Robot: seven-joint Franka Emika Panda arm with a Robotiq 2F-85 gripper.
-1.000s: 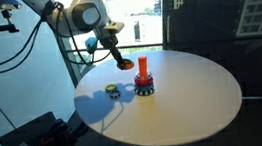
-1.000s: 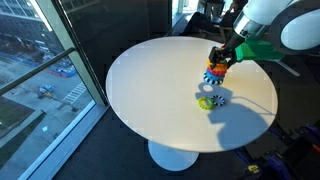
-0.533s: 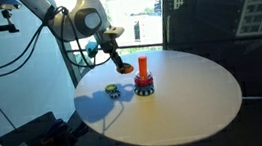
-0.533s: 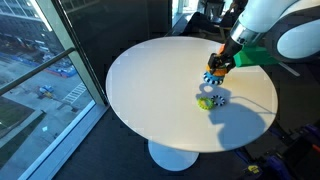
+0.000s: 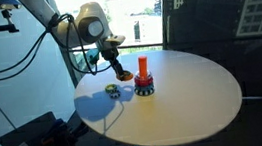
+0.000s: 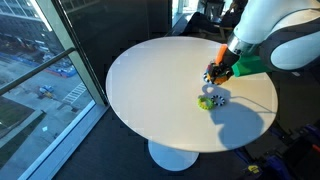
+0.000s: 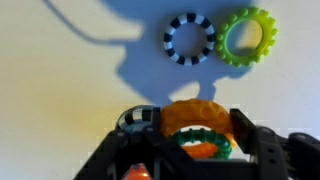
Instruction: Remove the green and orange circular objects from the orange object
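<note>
My gripper (image 7: 197, 128) holds the orange ring (image 7: 185, 112). A dark green ring (image 7: 207, 148) lies against the orange ring between the jaws; I cannot tell whether it is gripped too. In an exterior view the gripper (image 5: 121, 74) hangs low over the table, to the left of the upright orange peg (image 5: 142, 68). The peg stands on its base with a black-and-white striped ring at the bottom and a red ring above it. In an exterior view the gripper (image 6: 214, 74) is just above the loose rings.
A lime green toothed ring (image 7: 247, 36) and a black-and-white striped ring (image 7: 190, 38) lie side by side on the round white table (image 5: 190, 101). They also show in both exterior views (image 5: 111, 91) (image 6: 206, 100). A window wall stands behind the table.
The gripper has come down, with the orange ring in it.
</note>
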